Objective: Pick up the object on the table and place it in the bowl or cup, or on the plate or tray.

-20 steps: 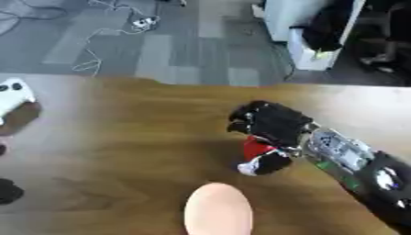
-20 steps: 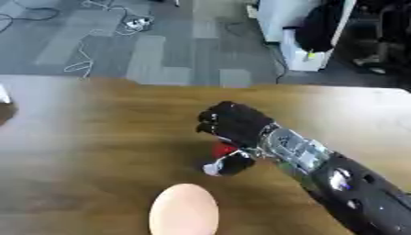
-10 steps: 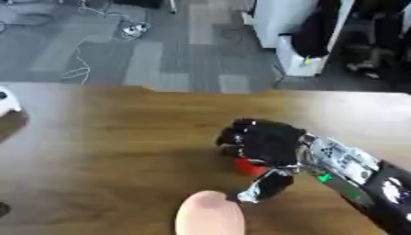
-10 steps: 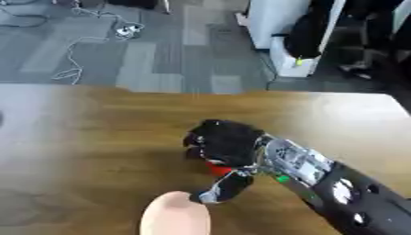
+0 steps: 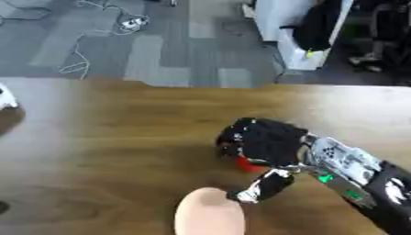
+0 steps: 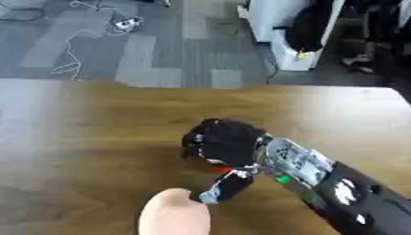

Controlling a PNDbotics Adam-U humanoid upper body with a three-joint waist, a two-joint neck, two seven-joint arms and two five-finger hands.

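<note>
right hand (image 5: 265,142) — fingers curled, palm down

Your right hand (image 5: 265,144) covers most of the red object (image 5: 248,164); only a small red patch shows beneath the curled fingers, so you cannot tell its shape. The pale rounded thing (image 5: 209,216) at the near edge is cut off by the frame. A white item (image 5: 6,97) at the far left is cropped and blurred.

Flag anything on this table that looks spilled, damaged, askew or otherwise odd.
Nothing stands out. The right hand covers a red object on the wooden table, fingers curled round it; most of it is hidden. A pale rounded shape shows at the near edge.
</note>
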